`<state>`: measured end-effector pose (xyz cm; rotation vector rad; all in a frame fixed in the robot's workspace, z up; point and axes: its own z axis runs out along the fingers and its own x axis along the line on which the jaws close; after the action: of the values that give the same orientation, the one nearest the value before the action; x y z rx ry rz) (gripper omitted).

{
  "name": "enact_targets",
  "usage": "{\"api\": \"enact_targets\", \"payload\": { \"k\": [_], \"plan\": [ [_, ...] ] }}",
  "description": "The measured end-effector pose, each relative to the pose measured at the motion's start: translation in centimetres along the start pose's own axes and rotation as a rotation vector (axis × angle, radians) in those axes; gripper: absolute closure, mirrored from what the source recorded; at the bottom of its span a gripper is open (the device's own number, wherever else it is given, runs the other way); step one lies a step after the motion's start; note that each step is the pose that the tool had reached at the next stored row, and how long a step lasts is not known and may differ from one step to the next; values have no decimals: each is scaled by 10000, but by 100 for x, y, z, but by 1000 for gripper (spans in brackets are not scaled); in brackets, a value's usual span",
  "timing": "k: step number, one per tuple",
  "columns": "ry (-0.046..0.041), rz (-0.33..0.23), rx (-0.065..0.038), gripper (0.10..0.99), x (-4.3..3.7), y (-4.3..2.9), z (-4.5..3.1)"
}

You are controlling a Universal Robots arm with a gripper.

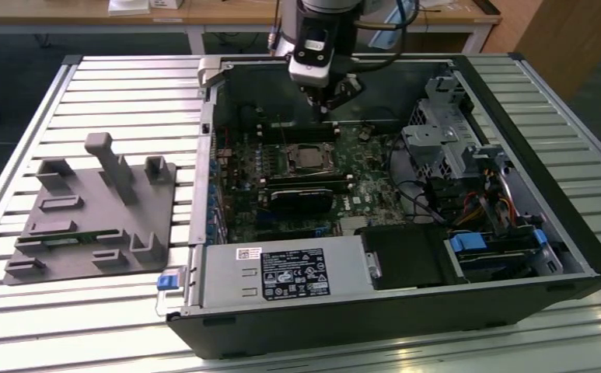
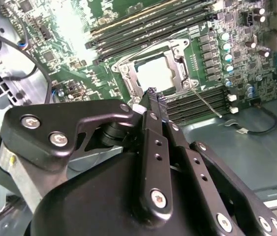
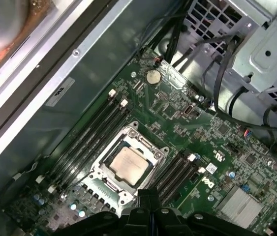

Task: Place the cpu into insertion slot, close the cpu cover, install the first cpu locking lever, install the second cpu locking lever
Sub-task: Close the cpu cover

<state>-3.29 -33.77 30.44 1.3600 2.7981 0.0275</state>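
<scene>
The cpu [image 3: 128, 164] lies flat in the insertion slot [image 1: 305, 158], its dull grey top showing through the window of the cpu cover [image 3: 100, 173]. The cover rests down over the chip. In the second wrist view one thin wire lever [image 2: 208, 104] sticks out from the socket's corner across the memory slots, and another [image 2: 143, 49] runs along the socket's edge. My gripper [image 1: 327, 107] hangs above the board just behind the socket. Its black fingers [image 2: 150, 113] are shut, meet at the tips and hold nothing.
The open computer case [image 1: 549, 233] lies on a slatted table. A long black card [image 1: 302, 194] sits in front of the socket, with a power supply [image 1: 279, 272] nearer the front. The drive cage [image 1: 440, 132] and cables are at the exterior view's right, a grey fixture block [image 1: 88, 210] at its left.
</scene>
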Motion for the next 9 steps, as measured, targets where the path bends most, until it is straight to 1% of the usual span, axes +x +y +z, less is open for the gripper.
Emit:
{"api": "enact_targets", "payload": {
  "k": [3,5,9],
  "plan": [
    [-3,55,1,980,39,-49,25],
    [-4,110,2,980,50,-57,49],
    [-27,692,18,980,55,-58,92]
  ]
}}
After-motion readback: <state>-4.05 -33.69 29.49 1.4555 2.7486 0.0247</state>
